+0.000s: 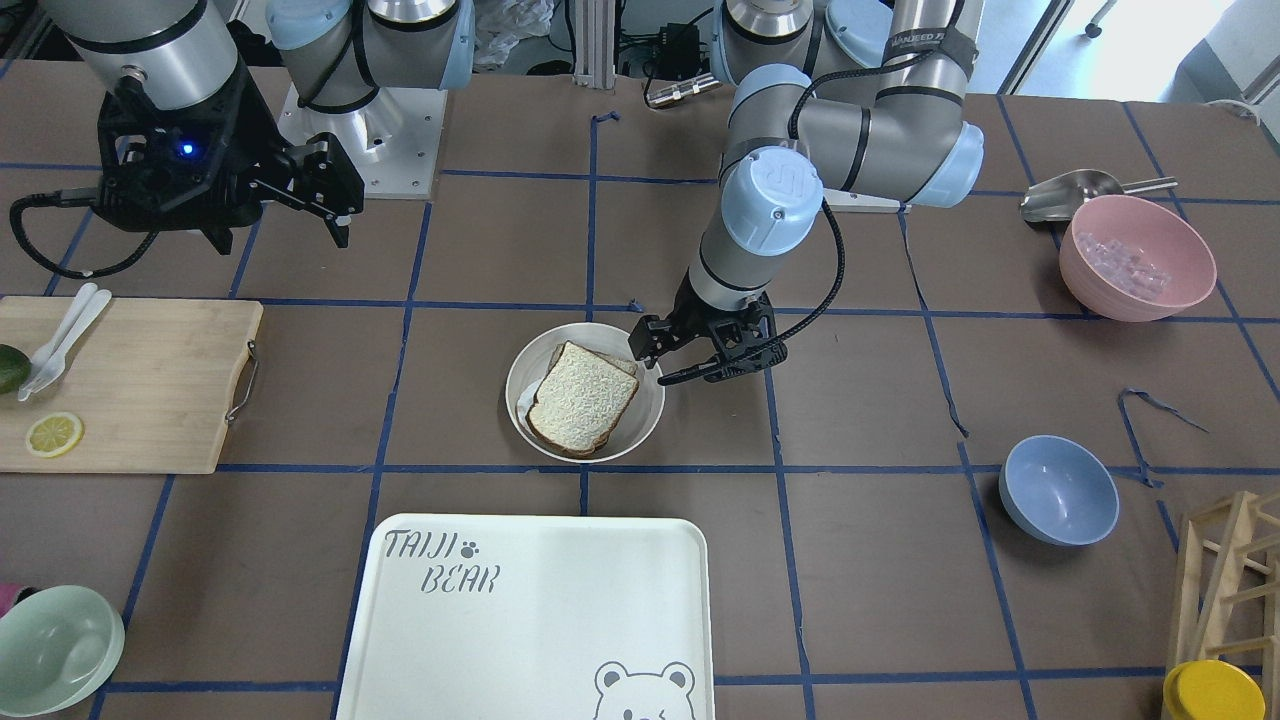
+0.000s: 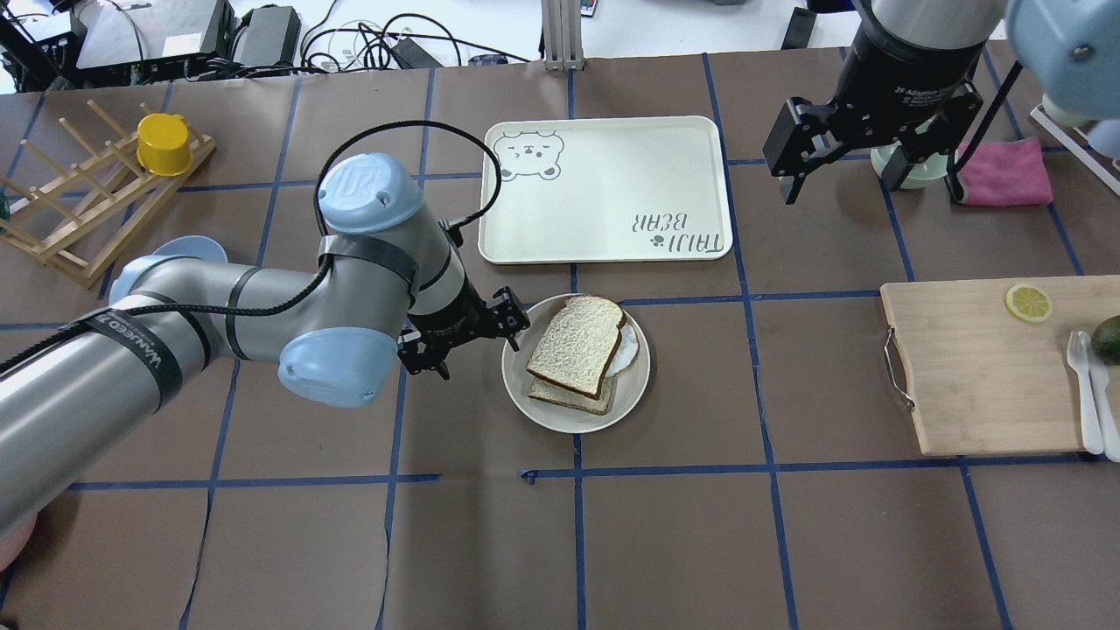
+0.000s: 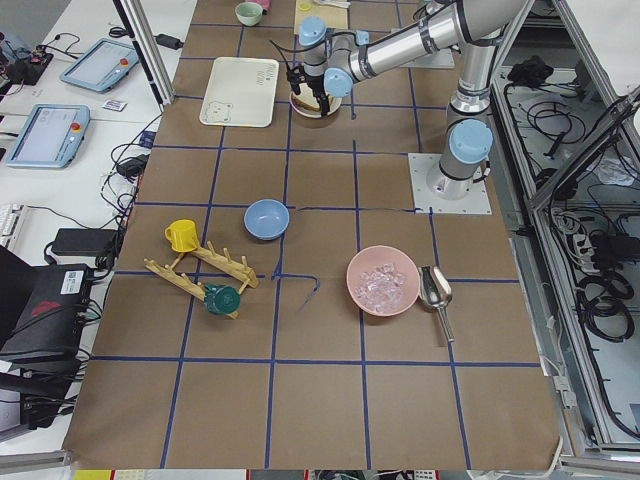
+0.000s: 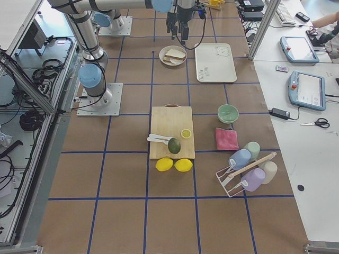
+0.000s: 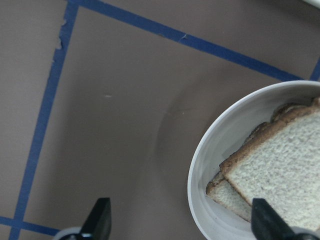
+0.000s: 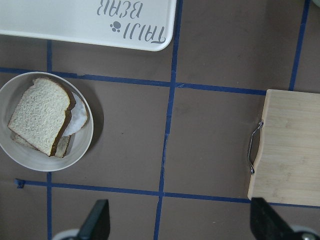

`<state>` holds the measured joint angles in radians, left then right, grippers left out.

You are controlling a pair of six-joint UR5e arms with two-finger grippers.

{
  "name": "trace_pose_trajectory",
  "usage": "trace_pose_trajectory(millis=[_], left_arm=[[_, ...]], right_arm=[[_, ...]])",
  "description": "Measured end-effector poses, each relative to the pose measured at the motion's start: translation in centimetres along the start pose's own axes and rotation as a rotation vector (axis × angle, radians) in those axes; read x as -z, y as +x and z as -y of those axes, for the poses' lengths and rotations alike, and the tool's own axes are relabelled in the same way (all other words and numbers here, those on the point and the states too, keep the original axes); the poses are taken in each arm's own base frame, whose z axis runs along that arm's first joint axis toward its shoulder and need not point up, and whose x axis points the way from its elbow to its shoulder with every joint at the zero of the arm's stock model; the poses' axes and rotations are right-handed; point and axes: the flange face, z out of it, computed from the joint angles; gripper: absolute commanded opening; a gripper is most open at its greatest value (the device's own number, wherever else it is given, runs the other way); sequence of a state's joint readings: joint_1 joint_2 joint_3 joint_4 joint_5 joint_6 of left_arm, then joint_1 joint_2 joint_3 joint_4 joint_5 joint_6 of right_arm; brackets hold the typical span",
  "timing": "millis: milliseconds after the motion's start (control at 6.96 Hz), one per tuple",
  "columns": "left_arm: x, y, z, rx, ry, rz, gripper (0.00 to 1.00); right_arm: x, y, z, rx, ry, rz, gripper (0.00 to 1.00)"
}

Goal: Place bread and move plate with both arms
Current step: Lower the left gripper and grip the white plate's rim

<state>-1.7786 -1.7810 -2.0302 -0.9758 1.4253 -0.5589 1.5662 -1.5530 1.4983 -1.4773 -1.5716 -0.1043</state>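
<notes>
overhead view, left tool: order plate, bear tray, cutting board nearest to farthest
1. The plate, right beside the left tool.
2. The tray, just beyond the plate.
3. The cutting board, far over on the robot's right.

You are looking at the bear tray [image 2: 604, 175] lying flat, and on the robot's right of it a wooden cutting board [image 2: 971, 376] is sitting nearer the robot, carrying a lemon slice [image 2: 1028, 303], an avocado [image 2: 1107, 339] and white plastic utensils [image 2: 1088, 402]. Level with the tray on that same side, a pink cloth [image 2: 1006, 171] is lying beside a pale green bowl [image 1: 60, 640]. On the tray's other side a blue bowl [image 1: 1058, 490] is sitting near a wooden rack [image 2: 79, 210] that is holding a yellow cup [image 2: 164, 144], and well apart from the tray a pink bowl [image 1: 1100, 295] is holding clear cubes [image 1: 1130, 265], with a metal scoop [image 1: 1070, 195] lying just beside it.
</notes>
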Motion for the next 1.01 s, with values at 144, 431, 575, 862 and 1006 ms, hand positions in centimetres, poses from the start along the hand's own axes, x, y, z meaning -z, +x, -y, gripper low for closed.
trace_pose_trajectory(millis=[144,431,575,862,1006], left_arm=[[-1.8,0.1,-0.9,0.010,-0.014,0.009,1.00],[-3.4,-0.2,-1.9,0.023,-0.038,0.023,0.85],[-4.0,-0.4,-2.0,0.027,-0.047,0.031,0.75],[-4.8,-0.3,-1.7,0.044,-0.042,0.029,0.42],[-5.2,-0.1,-1.4,0.051,-0.033,0.022,0.23]], right_arm=[[0.2,0.0,-0.2,0.000,0.004,0.000,1.00],[0.5,-0.1,-0.4,0.000,0.011,0.001,1.00],[0.5,-0.1,-0.5,0.000,0.011,0.002,1.00],[0.6,-0.1,-0.5,0.000,0.012,0.002,1.00],[0.6,-0.1,-0.5,0.000,0.012,0.001,1.00]])
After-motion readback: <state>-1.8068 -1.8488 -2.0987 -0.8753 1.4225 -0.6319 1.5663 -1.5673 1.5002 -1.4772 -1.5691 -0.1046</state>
